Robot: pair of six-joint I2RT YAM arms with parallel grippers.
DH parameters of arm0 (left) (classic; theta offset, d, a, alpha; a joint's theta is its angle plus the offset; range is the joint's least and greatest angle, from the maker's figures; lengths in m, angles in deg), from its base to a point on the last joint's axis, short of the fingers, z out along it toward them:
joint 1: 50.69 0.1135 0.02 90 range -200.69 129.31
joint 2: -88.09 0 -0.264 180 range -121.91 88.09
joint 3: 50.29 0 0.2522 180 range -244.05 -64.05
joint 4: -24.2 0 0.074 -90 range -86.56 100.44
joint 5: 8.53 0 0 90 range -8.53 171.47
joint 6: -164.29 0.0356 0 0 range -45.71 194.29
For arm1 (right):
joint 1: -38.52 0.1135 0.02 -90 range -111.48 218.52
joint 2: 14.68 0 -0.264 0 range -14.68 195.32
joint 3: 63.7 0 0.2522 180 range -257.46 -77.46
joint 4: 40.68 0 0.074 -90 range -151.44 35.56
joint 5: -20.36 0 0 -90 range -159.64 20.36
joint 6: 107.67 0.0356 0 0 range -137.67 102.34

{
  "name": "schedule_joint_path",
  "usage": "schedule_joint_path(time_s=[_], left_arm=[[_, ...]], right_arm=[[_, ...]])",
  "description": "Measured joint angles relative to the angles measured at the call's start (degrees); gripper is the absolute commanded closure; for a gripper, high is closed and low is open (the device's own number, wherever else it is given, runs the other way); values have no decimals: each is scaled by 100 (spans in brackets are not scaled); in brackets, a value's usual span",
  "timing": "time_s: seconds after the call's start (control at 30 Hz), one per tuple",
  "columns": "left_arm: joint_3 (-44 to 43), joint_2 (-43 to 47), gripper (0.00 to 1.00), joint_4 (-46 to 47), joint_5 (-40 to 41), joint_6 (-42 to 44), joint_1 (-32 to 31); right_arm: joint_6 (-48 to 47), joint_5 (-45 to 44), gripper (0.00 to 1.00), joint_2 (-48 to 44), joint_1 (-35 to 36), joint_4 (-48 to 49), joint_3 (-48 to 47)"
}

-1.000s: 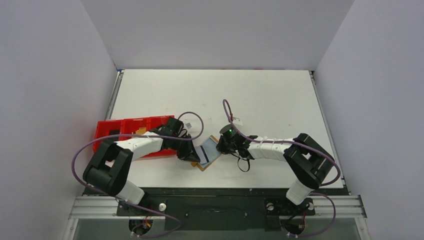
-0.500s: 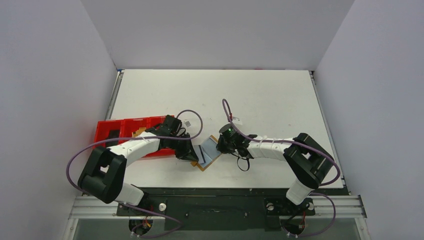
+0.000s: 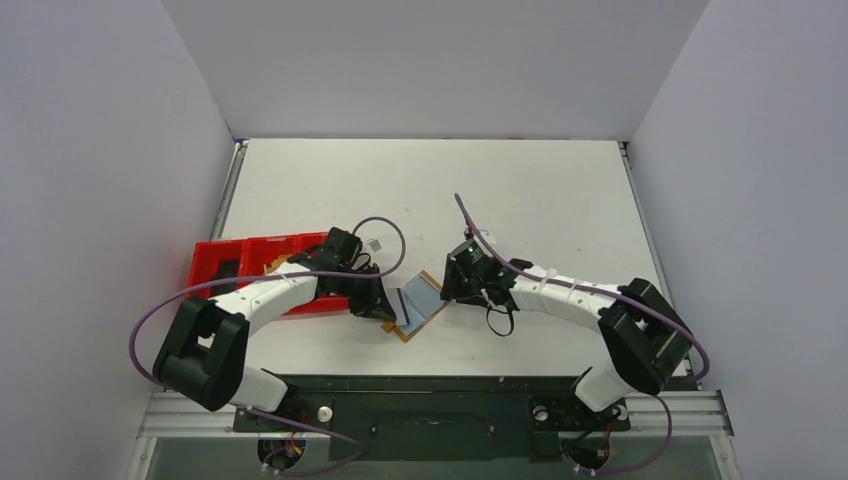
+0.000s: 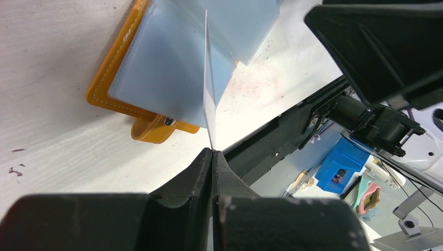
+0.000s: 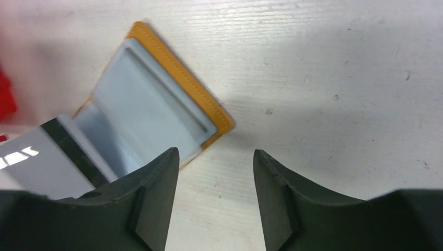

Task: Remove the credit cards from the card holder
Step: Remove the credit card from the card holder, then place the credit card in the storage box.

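The tan card holder lies open on the table between the two arms, its pale blue-grey inner sleeves facing up. My left gripper is shut on the edge of a thin pale credit card, seen edge-on and standing up over the holder. In the right wrist view the same card shows a black stripe at the lower left. My right gripper is open just off the holder's right corner, with only bare table between its jaws.
A red compartmented tray sits to the left, under my left arm. Purple cables loop above both arms. The table's near edge and black mounting rail run just below the holder.
My right gripper has opened and drawn back to the right, off the holder. The left gripper has kept its hold on the card and risen slightly.
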Motion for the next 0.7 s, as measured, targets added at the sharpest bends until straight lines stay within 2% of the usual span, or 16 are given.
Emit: schedule_joint_path(time_s=[0.1,0.27,0.5,0.7], left_arm=[[-7,11,100,20,-101,0,39],[-7,81,100,221,-459,-55,125],[-31,236,100,901,-1104,-402,247],[-31,273,100,1582,-1569,-920,348]], right_arm=[[-114,262,44,-348,-98,190,72],[-184,1126,40,-1019,-289,1161,723],[87,2177,36,-1255,-562,2568,1510],[575,2769,36,-1305,-715,3585,1727]])
